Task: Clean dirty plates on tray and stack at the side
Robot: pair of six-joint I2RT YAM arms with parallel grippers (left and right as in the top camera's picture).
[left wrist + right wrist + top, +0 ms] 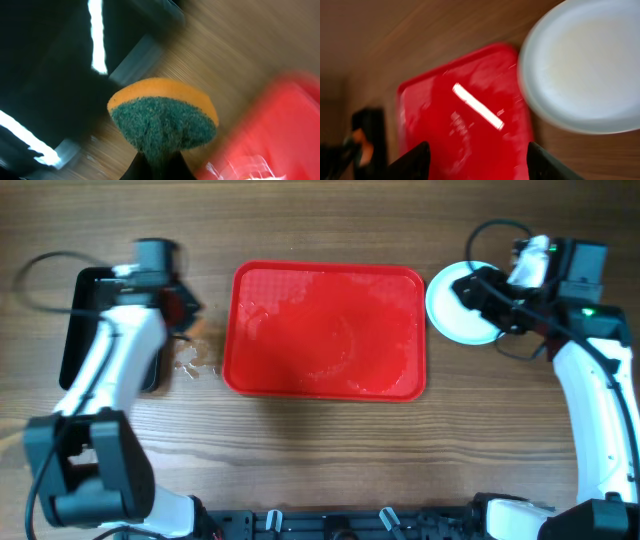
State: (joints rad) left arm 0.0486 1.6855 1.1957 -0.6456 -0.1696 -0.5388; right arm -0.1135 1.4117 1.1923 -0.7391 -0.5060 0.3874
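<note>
The red tray [325,330] lies mid-table with no plates on it, its surface wet and shiny; it also shows in the right wrist view [465,115] and the left wrist view [270,130]. A pale plate [455,310] lies on the table right of the tray, seen also in the right wrist view [582,65]; whether more plates lie under it I cannot tell. My left gripper [180,305] is shut on an orange-and-green sponge [162,120] between the black tray and the red tray. My right gripper [480,290] is open and empty [477,162] over the plate's edge.
A smaller black tray [85,330] lies at the far left, partly under my left arm. Wet spots [192,360] mark the wood between the black tray and the red tray. Cables run by both arms.
</note>
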